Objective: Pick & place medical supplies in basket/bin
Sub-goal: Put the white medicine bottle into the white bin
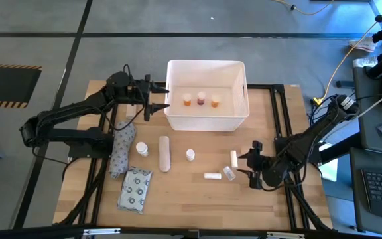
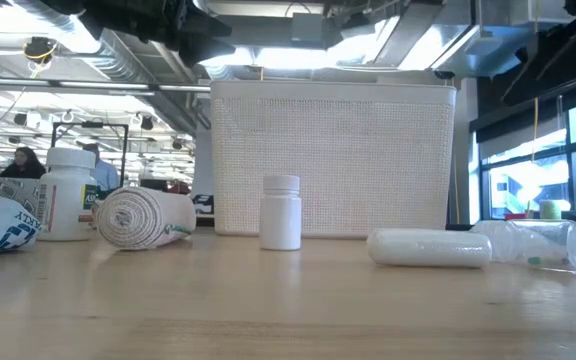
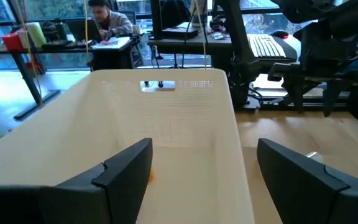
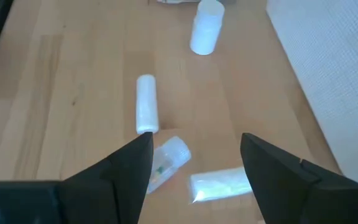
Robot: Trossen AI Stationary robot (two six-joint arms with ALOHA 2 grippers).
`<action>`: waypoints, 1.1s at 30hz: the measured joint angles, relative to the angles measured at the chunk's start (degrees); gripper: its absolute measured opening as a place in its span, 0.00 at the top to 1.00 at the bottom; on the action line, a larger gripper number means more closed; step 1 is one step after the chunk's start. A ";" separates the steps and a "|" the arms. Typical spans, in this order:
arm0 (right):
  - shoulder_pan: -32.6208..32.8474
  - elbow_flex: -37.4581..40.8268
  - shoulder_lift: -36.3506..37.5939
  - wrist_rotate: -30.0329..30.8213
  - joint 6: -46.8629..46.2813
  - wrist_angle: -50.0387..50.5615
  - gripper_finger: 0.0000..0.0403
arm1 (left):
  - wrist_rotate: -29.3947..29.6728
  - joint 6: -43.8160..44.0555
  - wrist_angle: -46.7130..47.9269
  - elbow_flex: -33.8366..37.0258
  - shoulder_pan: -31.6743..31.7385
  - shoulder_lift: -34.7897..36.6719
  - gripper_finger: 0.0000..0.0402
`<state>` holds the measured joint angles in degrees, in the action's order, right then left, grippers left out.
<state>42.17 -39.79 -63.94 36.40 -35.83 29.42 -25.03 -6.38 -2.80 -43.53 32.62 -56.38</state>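
Note:
The white tub [image 1: 207, 116] stands at the table's far middle, with three small bottles [image 1: 201, 99] with white caps and orange or purple-pink bodies upright inside. My left gripper [image 1: 165, 98] hovers open at the tub's left rim [image 3: 166, 84], nothing between its fingers. Three tiny tubes [image 1: 229, 172] lie on the wood at the near right: a white one [image 4: 146, 104], a clear one [image 4: 166, 160] and another white one [image 4: 219, 183]. My right gripper [image 4: 194, 155] is open just above and to the right of them, slanting down, touching none.
A small white bottle [image 1: 190, 155] stands near the table's middle. To its left lie a white roll [image 1: 164, 153], a larger bottle [image 1: 142, 149] and two flat patterned packets [image 1: 136, 189] [image 1: 123, 149]. Bare wood lies along the near edge.

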 joint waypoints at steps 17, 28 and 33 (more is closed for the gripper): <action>0.02 -0.02 -0.02 -0.02 0.09 -0.01 0.40 | -0.16 0.23 3.03 -0.08 0.00 0.00 0.12; 0.02 -0.06 -0.02 -0.02 0.13 0.08 0.40 | 7.81 -5.37 42.29 -13.54 -7.07 0.90 0.11; 0.02 -0.07 -0.04 -0.01 0.22 0.29 0.40 | 17.21 -0.84 51.38 -13.05 -17.19 -0.50 0.11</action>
<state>42.19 -39.86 -63.99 36.40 -35.62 29.71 -7.82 -7.22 48.58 -56.58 15.44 -56.88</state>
